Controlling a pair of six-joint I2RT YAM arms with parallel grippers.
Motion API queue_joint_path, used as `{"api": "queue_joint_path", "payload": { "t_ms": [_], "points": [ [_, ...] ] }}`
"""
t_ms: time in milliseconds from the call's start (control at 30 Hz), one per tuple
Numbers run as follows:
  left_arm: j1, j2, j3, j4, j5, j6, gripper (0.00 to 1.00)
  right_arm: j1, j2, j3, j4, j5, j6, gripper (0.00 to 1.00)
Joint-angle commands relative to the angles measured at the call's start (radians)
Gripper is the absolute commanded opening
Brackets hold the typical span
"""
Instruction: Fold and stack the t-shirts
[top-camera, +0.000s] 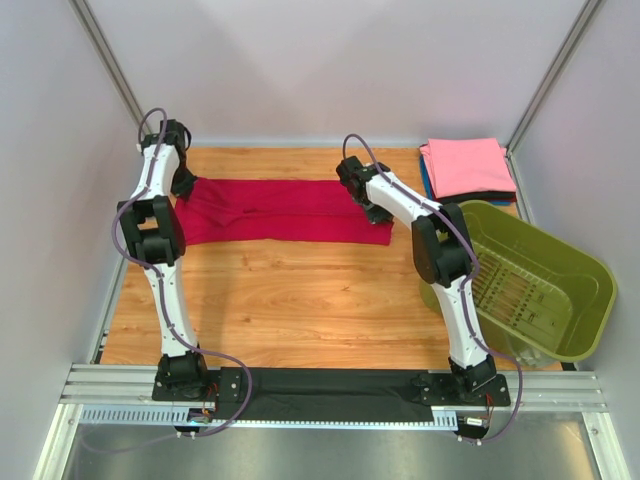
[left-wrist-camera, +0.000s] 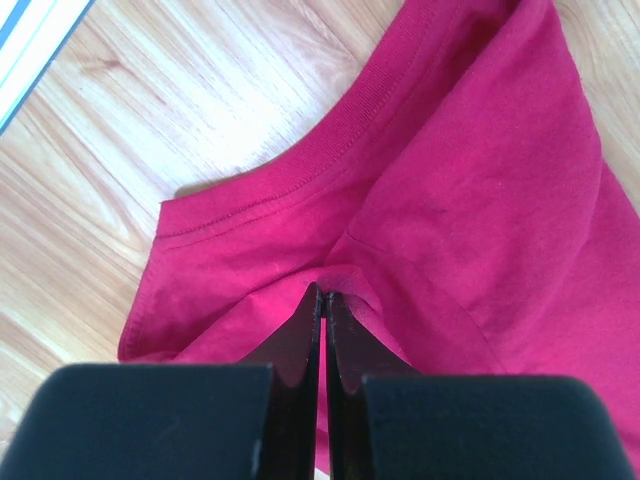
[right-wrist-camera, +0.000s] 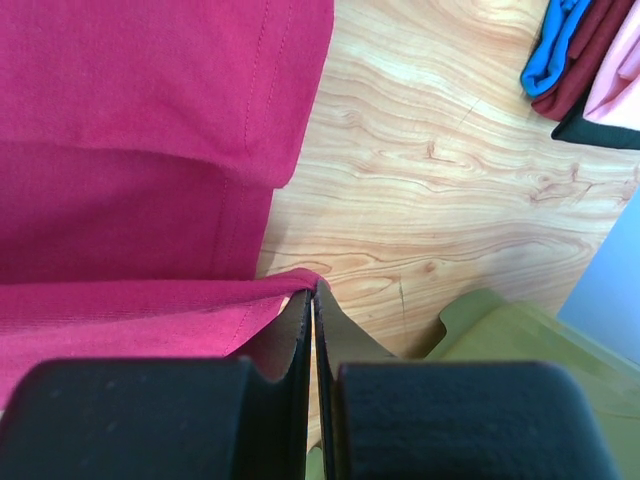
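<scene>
1. The crimson t-shirt lies as a long flat band across the upper middle of the top view, on the wooden table, running from the left arm to the right arm.
2. The left gripper sits at the band's left end, in the upper left of the top view.
3. In the left wrist view the left gripper has its jaws pressed together on a small raised pucker of the crimson t-shirt. A stitched ribbed band curves across the frame above the fingertips, and bare table fills the upper left.
4. The right gripper sits at the band's right end, near the centre of the top view.
5. In the right wrist view the right gripper is closed. A thin edge of the crimson t-shirt runs in from the left to the tips and seems to be pinched there, though the contact is partly hidden.
6. The folded stack rests in the upper right of the top view, pink on top. The right wrist view shows its edges in the upper right corner: blue, dark red, pink and black layers.
7. An olive-green basket stands at the right side, just below the stack and well apart from the crimson shirt.
</scene>
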Motion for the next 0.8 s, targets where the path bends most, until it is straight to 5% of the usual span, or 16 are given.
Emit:
{"api": "queue_joint_path", "payload": {
  "t_ms": [0, 533, 767],
  "points": [
    [0.024, -0.035, 0.053, 0.001, -0.046, -0.001, 0.0, -0.01, 0.007, 0.046, 0.006, 0.044, 0.016, 0.0],
    [0.037, 0.046, 0.058, 0.069, 0.068, -0.003, 0.0, -0.021, 0.076, 0.13, 0.009, 0.048, 0.025, 0.0],
    [0.037, -0.002, 0.09, 0.004, 0.017, 0.043, 0.4, -0.029, 0.012, 0.186, -0.065, -0.007, 0.114, 0.36]
  ]
}}
